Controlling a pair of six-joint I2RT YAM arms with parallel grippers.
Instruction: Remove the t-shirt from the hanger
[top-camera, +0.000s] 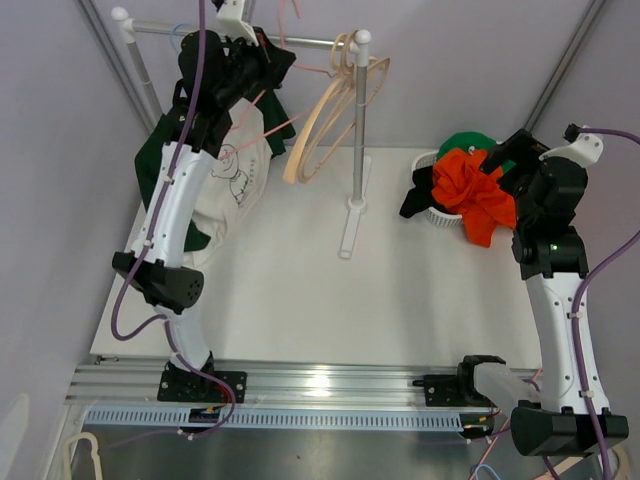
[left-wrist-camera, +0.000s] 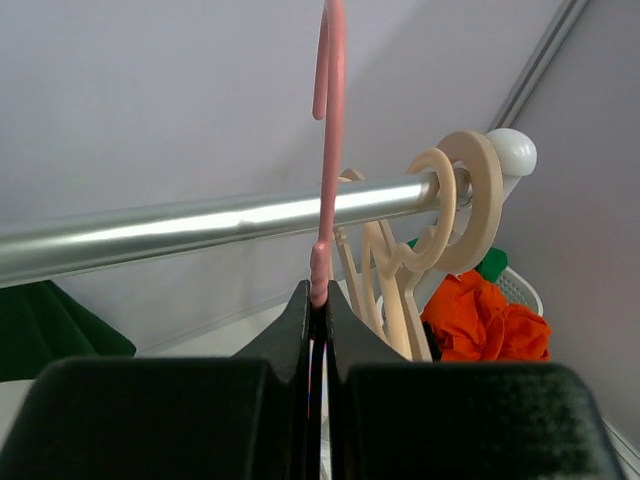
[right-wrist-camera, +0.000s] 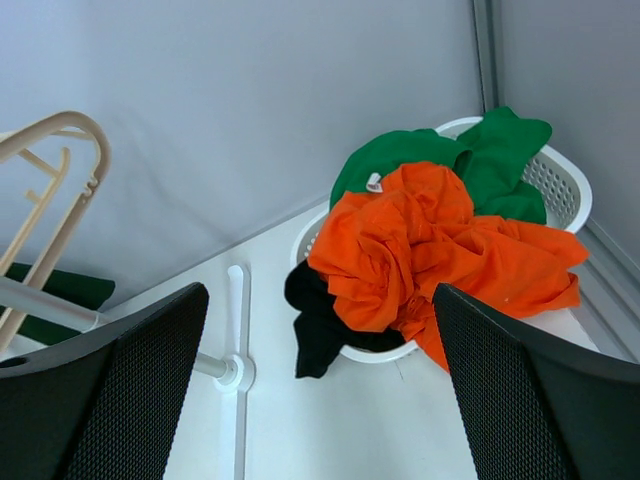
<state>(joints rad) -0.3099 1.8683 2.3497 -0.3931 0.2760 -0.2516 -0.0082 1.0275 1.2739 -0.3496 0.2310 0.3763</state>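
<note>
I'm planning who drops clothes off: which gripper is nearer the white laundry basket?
Right. The right gripper hangs open just beside the basket. The left gripper is across the table, up at the rail, shut on the pink hanger.

The top view looks down from above and behind the arm bases, taking in the whole tabletop (top-camera: 300, 300), with the rail (top-camera: 310, 43) at its far side. The left wrist view sits close above that rail, facing down along the left tool (left-wrist-camera: 318, 320) at the pink hanger (left-wrist-camera: 330, 120). The right wrist view looks down between the right tool (right-wrist-camera: 318, 295) fingers onto the nearby basket (right-wrist-camera: 565, 175). All three views share the basket and the cream hangers (top-camera: 320, 125)
</note>
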